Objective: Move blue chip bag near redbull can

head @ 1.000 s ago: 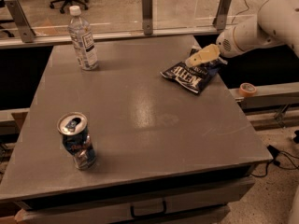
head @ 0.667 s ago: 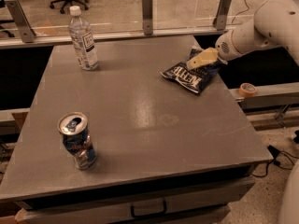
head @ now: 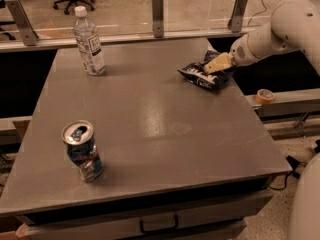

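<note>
While the redbull can (head: 82, 151) is standing upright at the front left of the table (head: 150, 129), a clear bottle (head: 89, 43) is standing at the back left. Well apart, the blue chip bag (head: 201, 76) is lying by the back right edge, and the gripper (head: 218, 63) is touching its top. Clamping or loose? I cannot tell.

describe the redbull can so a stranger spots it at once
On the grey table, look at the near left corner, opposite the gripper at the blue chip bag far right. The redbull can stands there alone: short, silver pull-tab top, unlike the taller clear bottle behind.
</note>
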